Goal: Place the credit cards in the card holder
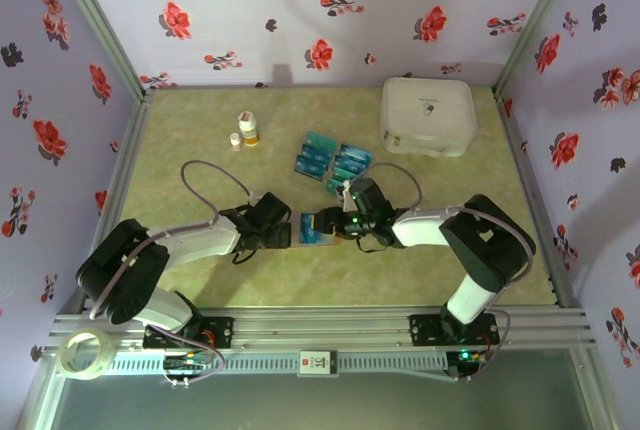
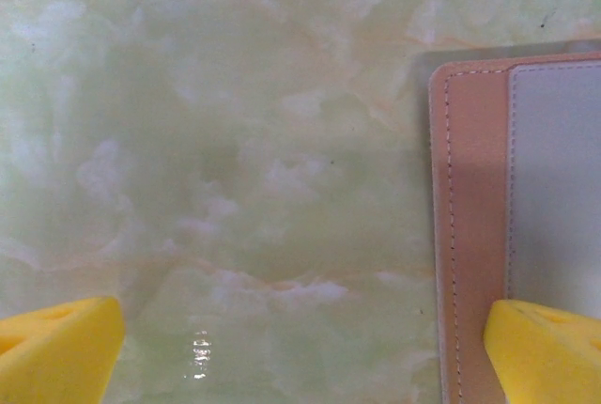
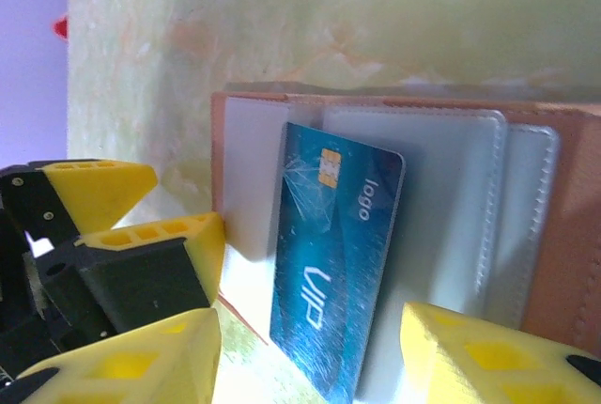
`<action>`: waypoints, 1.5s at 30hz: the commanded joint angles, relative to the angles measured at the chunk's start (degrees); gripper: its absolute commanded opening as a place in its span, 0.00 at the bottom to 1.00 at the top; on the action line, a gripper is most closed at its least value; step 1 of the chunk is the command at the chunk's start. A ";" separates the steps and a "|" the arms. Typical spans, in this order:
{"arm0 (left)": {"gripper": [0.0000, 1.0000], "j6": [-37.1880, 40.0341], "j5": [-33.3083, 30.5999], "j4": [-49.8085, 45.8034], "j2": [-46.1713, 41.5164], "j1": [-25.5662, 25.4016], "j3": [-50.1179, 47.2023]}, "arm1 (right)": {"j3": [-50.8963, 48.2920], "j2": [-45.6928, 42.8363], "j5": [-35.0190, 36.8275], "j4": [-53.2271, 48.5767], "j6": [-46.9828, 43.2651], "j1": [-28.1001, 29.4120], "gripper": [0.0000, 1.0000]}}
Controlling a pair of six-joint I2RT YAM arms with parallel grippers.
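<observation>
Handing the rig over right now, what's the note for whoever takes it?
Left gripper: open, one finger at the edge of the open card holder.
Right gripper: open, straddling one credit card, not gripping it.
That card lies on the holder's clear pockets; whether it is fully slotted is unclear.
Remaining cards: clustered on the table behind the holder.
Left to do: check that card, then load the rest.

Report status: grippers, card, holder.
Left gripper open at brown leather card holder edge. Right gripper open over teal-blue credit card lying on it, seating unclear. Spare teal cards piled beyond, not blocking.
</observation>
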 commanded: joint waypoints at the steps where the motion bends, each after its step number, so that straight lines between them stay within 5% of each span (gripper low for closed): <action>1: 1.00 -0.86 -0.29 0.16 0.49 0.93 -1.39 | 2.18 -3.39 3.29 -7.90 -3.56 -0.21 0.54; 6: 1.00 -0.29 0.55 -0.71 -2.02 2.04 -0.27 | 3.86 -5.65 8.73 -14.97 -5.35 0.42 0.48; 12: 1.00 0.28 0.59 -3.73 -4.69 4.53 1.61 | 8.91 -4.49 16.95 -24.74 -8.53 3.91 0.20; 16: 1.00 0.39 0.43 -5.00 -5.10 6.24 1.81 | 12.30 -2.48 21.37 -29.14 -10.24 6.17 0.11; 45: 1.00 2.14 0.82 -3.71 2.36 7.26 1.97 | 20.02 7.32 20.91 -31.01 -10.69 8.84 0.05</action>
